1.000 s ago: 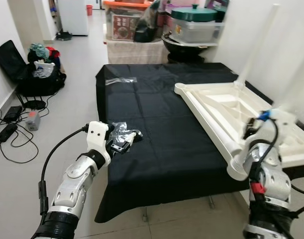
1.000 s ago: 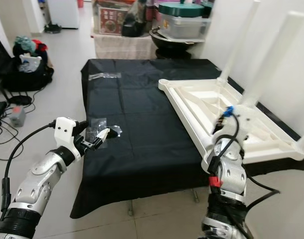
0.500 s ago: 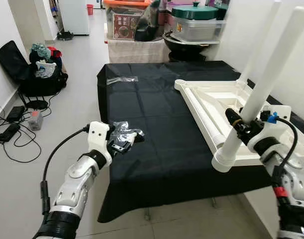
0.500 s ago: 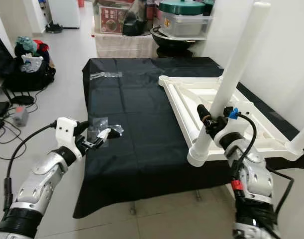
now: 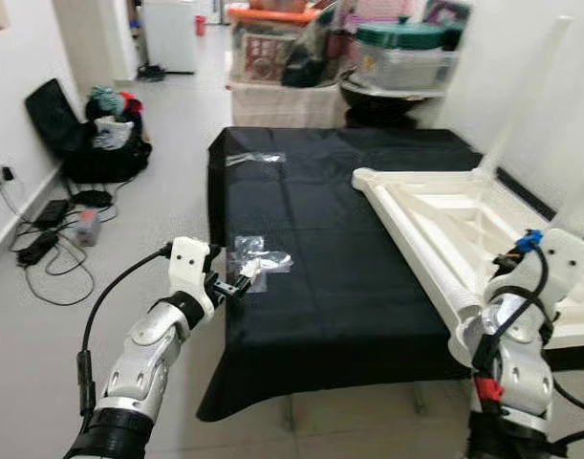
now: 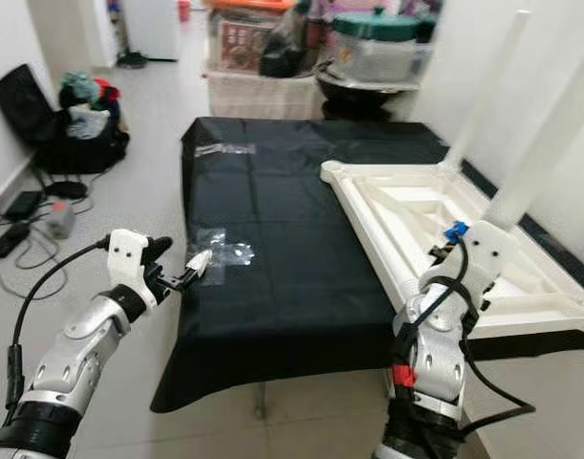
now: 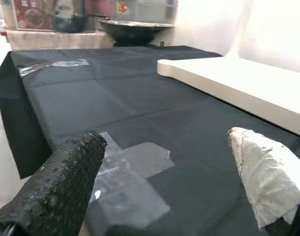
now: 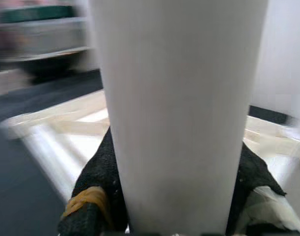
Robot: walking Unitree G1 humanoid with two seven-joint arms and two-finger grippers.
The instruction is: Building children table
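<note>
Black cloth (image 5: 339,239) bearing upturned white table (image 5: 464,229); clutter behind.

Black-draped table (image 5: 368,287), upturned white children's table (image 5: 444,220) on it, clear tape strips (image 5: 263,260) near edge

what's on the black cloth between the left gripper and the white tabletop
Head views show crossed strips of clear tape by the left gripper; then bare black cloth up to the tabletop.

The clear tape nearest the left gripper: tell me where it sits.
The clear tape lies flat on the black cloth near its left edge, just beyond the open left gripper, well left of the upturned white table top.
</note>
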